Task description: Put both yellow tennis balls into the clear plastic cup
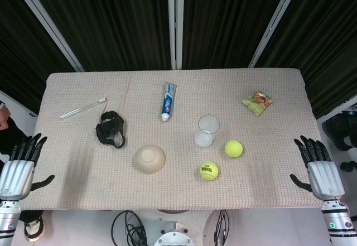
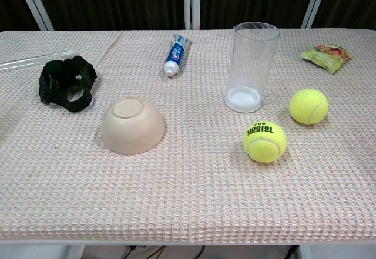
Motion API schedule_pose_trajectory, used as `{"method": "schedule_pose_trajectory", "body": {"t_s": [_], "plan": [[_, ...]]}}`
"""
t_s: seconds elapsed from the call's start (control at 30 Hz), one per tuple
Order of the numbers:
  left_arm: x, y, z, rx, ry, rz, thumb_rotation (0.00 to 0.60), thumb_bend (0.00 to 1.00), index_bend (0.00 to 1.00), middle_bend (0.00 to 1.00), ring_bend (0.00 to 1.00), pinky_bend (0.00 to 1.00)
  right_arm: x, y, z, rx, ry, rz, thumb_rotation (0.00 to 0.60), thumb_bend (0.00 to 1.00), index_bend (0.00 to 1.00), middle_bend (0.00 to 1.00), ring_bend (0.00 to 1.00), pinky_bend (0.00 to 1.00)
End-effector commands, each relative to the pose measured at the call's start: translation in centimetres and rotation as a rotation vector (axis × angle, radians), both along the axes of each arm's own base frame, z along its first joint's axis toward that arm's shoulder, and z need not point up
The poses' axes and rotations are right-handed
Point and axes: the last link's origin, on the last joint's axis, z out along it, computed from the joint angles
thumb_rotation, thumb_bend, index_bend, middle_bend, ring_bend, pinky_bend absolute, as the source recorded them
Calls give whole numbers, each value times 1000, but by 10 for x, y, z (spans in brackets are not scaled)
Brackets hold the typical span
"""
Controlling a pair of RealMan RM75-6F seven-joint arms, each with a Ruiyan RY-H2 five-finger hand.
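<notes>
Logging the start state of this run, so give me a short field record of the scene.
cup: clear plastic cup, upright, empty
balls: near tennis ball and far tennis ball, both on the cloth beside the cup
left hand: left hand at table edge, open
right hand: right hand at table edge, open
other: overturned bowl, toothpaste tube

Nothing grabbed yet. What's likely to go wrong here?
1. The clear plastic cup is tall, narrow and upright; a nudge from the right hand may tip it.
2. Both tennis balls lie loose beside the cup and could roll.
3. The cup looks barely wider than a ball.
</notes>
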Motion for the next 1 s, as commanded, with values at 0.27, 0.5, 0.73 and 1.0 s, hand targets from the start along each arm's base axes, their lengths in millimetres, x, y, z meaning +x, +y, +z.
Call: {"method": "schedule_pose_trajectory", "body": {"t_s": [0.27, 0.5, 0.73, 1.0], "plan": [[-2, -4, -1, -3, 8, 4, 600, 33, 55, 7, 0, 0, -1, -4, -2, 7, 7, -9, 600, 158, 0, 0, 0, 0], [-1, -6, 0, -1, 7, 0, 600, 33, 55, 7, 0, 0, 11, -7, -11, 77, 51, 40, 600, 176, 0, 0, 0, 0], [-2, -4, -4, -15, 9, -7, 600, 33, 55, 7, 0, 0, 27, -30, -37, 188, 111, 125, 600, 176, 0, 0, 0, 0], [-4, -3, -7, -29, 6, -8, 600, 32, 55, 7, 0, 0, 36, -74, -77, 251, 134, 106, 600, 176, 0, 0, 0, 0]]}}
